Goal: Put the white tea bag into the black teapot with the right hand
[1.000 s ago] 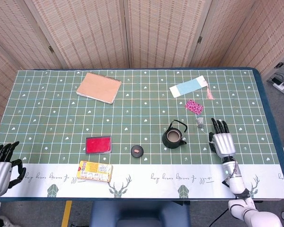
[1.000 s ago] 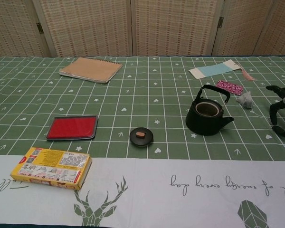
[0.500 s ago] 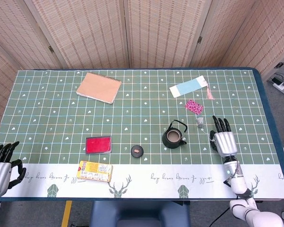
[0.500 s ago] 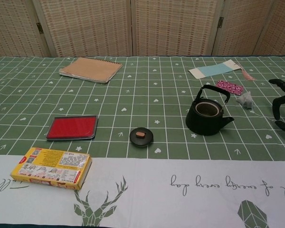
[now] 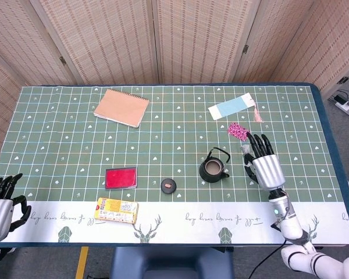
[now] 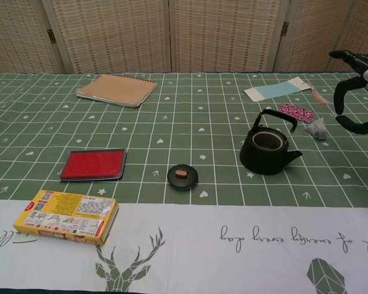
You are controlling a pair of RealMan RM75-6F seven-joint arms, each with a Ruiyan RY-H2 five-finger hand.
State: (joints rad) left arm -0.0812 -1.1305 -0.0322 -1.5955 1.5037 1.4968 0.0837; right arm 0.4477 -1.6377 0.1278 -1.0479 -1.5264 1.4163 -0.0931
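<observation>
Both hands hold nothing, fingers apart — right hand [image 5: 263,165] over the white tea bag [image 6: 316,128]; 'of energy every day' legible upside down on the cloth.

— What do the hands look like?
— The right hand [image 5: 265,167] has a silver-grey palm shell and black fingers [image 6: 342,97], on a white forearm. The left hand [image 5: 1,202] looks alike.

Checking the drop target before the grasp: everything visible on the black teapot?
The black teapot looks like matte cast iron: round squat body, short spout toward the right in the chest view, arched handle standing upright. It is open, pale inside; its lid lies apart on the tablecloth. It stands upright, near the tea bag. Nothing touches it.
</observation>
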